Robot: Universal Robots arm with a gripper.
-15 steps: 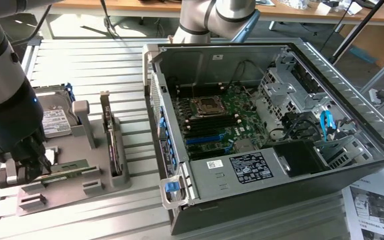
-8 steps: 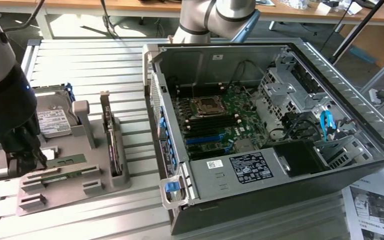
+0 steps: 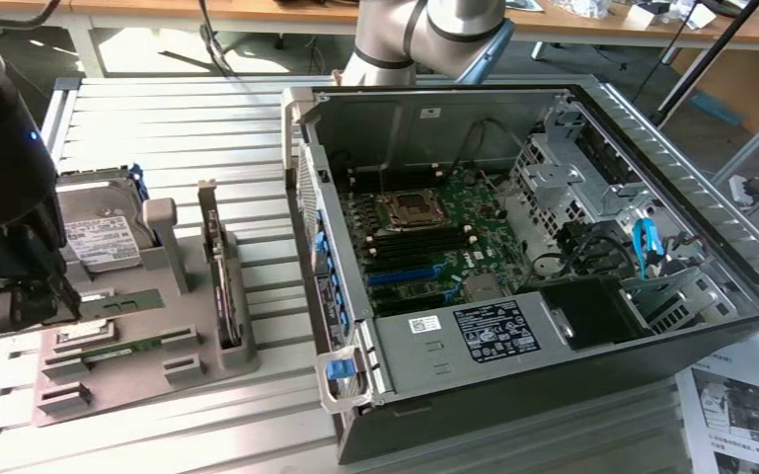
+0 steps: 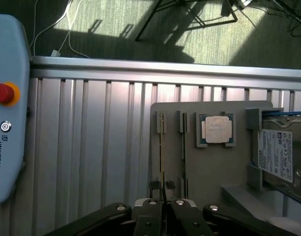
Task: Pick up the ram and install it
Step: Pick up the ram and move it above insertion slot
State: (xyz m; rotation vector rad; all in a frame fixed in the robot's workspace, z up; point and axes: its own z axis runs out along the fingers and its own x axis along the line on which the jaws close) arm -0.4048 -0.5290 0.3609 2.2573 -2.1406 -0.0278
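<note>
Only one of two thin green ram sticks stands on edge in slots of the grey holder (image 4: 209,162). My gripper (image 4: 163,204) is shut on the near end of one ram (image 4: 162,147), whose edge runs between the fingertips (image 4: 151,206); it is lifted out of its slot. The second ram (image 4: 184,142) stands parallel beside it, untouched. In the exterior view the gripper (image 3: 17,306) hangs over the holder's end at that view's left, by the ram sticks (image 3: 122,302).
The holder also carries a silver processor chip (image 4: 216,130), a hard drive (image 3: 96,237) and a dark expansion card (image 3: 221,286) on edge. An open computer case (image 3: 695,188) with its motherboard (image 3: 418,232) lies at the exterior view's right. A teach pendant (image 4: 8,108) lies beside the table.
</note>
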